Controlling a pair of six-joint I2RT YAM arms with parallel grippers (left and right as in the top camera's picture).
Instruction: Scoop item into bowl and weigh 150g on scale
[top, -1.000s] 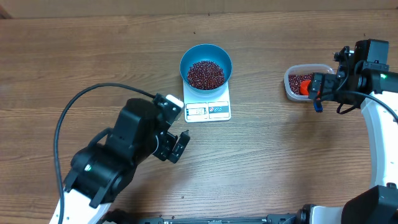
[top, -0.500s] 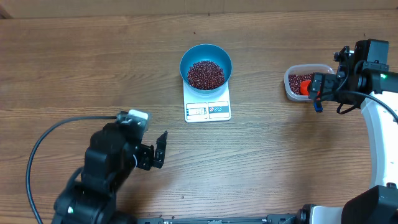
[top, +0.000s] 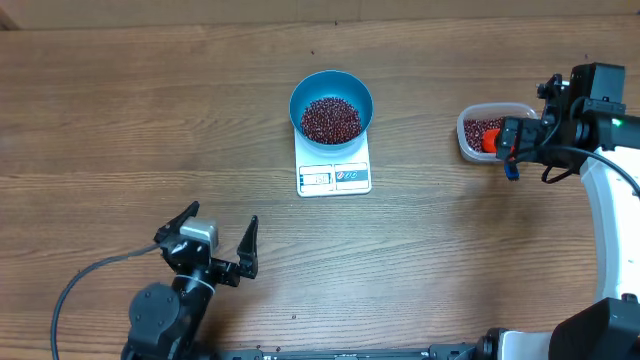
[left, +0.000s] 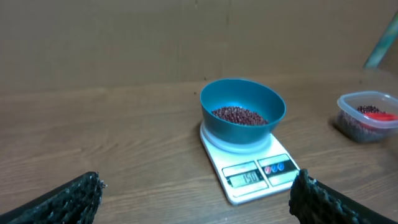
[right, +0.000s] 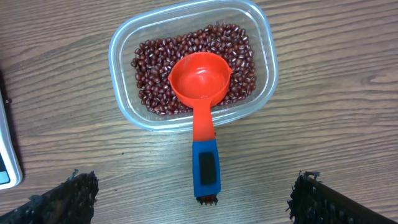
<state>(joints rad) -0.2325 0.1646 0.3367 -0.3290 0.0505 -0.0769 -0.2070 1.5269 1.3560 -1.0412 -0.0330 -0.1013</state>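
A blue bowl (top: 331, 90) holding dark red-brown beans (top: 331, 119) stands on the white scale (top: 334, 176) at the table's middle back. In the left wrist view the bowl (left: 242, 106) sits on the scale (left: 252, 177), whose display reads 150. My left gripper (top: 222, 213) is open and empty near the front left, well short of the scale; its fingertips (left: 87, 190) frame bare wood. My right gripper (right: 196, 186) is open at the right, its fingers standing wide on either side of the scoop's blue handle (right: 205, 168) without touching it.
A clear plastic tub (right: 124, 46) of beans (right: 155, 81) stands at the right, with the orange scoop (right: 200, 78) resting cup-up in it and its handle hanging over the rim. The same tub (top: 470, 118) lies right of the bowl. The left arm's cable (top: 85, 285) loops at the front left.
My left arm has pulled back from beside the scale toward the front-left edge, staying open. The right arm, bowl and scoop have not moved.
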